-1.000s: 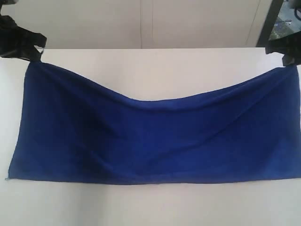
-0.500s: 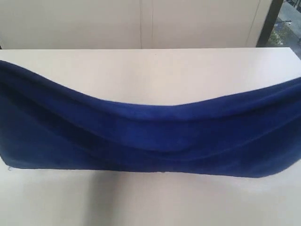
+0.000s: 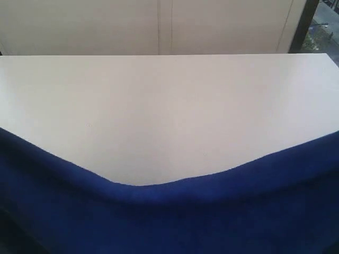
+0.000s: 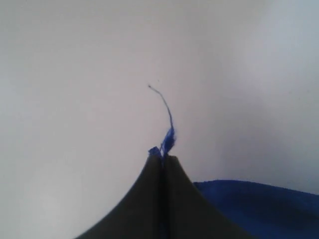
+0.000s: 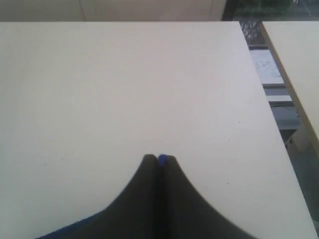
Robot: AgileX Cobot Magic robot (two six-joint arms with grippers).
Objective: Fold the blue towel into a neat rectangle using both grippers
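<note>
The blue towel (image 3: 175, 217) fills the bottom of the exterior view, its upper edge sagging in the middle and rising toward both sides; neither gripper shows there. In the left wrist view my left gripper (image 4: 162, 157) is shut on a corner of the blue towel (image 4: 249, 199), and a loose blue thread (image 4: 167, 112) sticks out past the tips. In the right wrist view my right gripper (image 5: 159, 159) is shut on the towel, a small bit of blue cloth (image 5: 162, 159) peeping between the tips.
The white table (image 3: 169, 100) lies bare behind the towel, with a pale wall (image 3: 159, 26) beyond its far edge. In the right wrist view the table's side edge (image 5: 271, 114) drops to a gap with a second table (image 5: 299, 59) beyond.
The towel's held edge has travelled from the far side of the table toward the near side, over the rest of the cloth. The grippers have left the exterior view.
</note>
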